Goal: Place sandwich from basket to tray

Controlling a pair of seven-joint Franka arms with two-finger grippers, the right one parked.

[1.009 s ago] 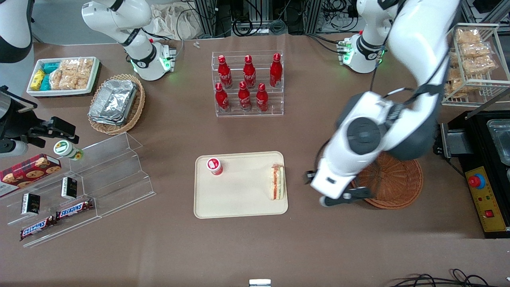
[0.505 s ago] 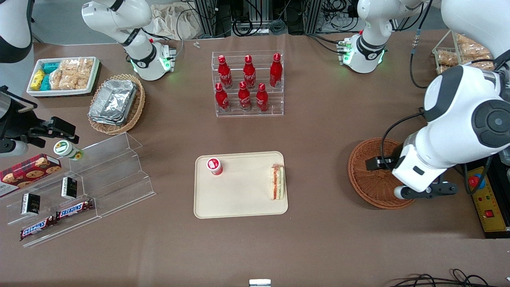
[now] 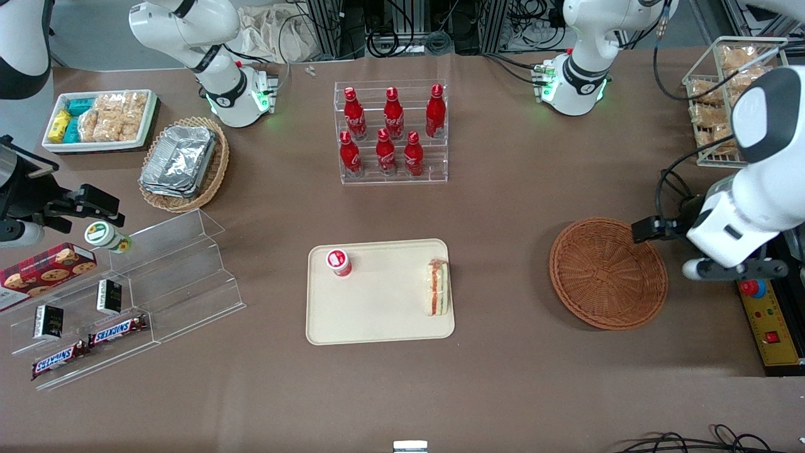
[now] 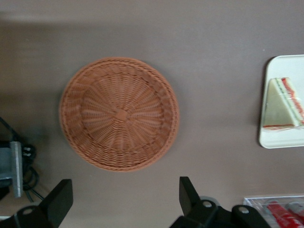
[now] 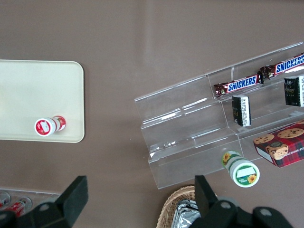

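Note:
The sandwich (image 3: 438, 288) lies on its side in the cream tray (image 3: 377, 321), at the tray's edge nearest the working arm. It also shows in the left wrist view (image 4: 282, 103) on the tray's corner (image 4: 285, 140). The reddish-brown round basket (image 3: 608, 274) sits empty on the table and shows left of centre in the left wrist view (image 4: 118, 114). My left gripper (image 3: 732, 270) hangs above the table beside the basket, toward the working arm's end. In the left wrist view the gripper (image 4: 124, 197) is open and empty, jaws wide apart over bare table.
A small red-capped bottle (image 3: 338, 262) stands on the tray. A rack of red bottles (image 3: 391, 132) stands farther from the camera. A black control box with a red button (image 3: 764, 302) and a wire snack rack (image 3: 736, 94) sit near the gripper. An acrylic shelf (image 3: 157, 283) lies toward the parked arm's end.
My left arm has swung from between tray and basket, across the basket, toward the working arm's end. The basket is now fully uncovered. The sandwich has stayed put on the tray.

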